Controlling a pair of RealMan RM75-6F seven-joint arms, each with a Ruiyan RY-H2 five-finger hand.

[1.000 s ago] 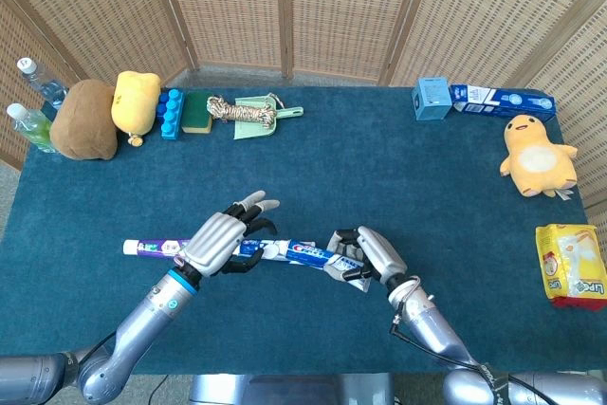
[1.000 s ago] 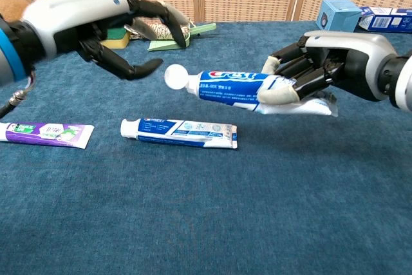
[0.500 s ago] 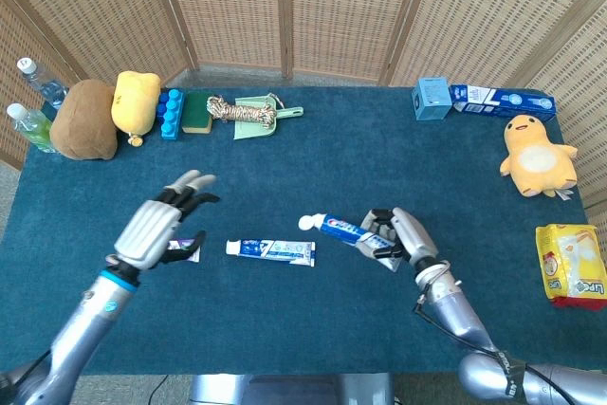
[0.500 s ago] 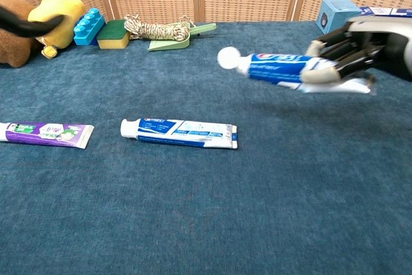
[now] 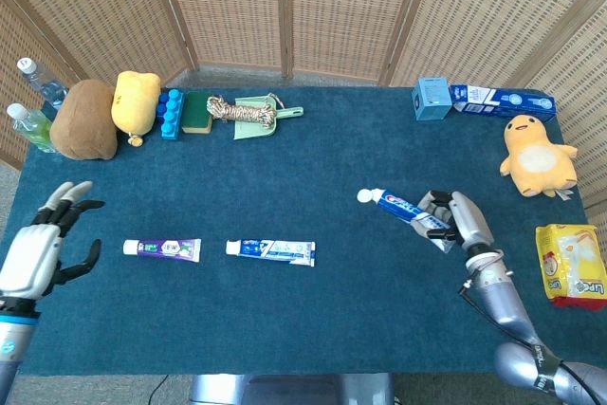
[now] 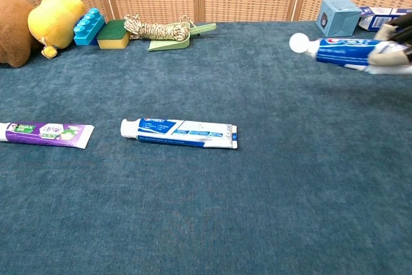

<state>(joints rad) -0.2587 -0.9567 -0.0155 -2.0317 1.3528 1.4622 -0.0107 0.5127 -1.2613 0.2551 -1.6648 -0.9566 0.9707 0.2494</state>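
Sideways, toothpaste tube [image 5: 402, 207], cap leftward, right hand [image 5: 462, 223].

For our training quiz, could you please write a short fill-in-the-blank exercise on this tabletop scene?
1. The right hand holds a Crest toothpaste tube with a ____ cap.
2. The number of toothpaste tubes lying on the blue cloth is ____.
3. The tube nearest the left hand is the ____ one.

Missing words: white; two; purple

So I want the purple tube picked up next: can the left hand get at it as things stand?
Probably yes: the left hand is open, and only bare table separates it from the purple tube.
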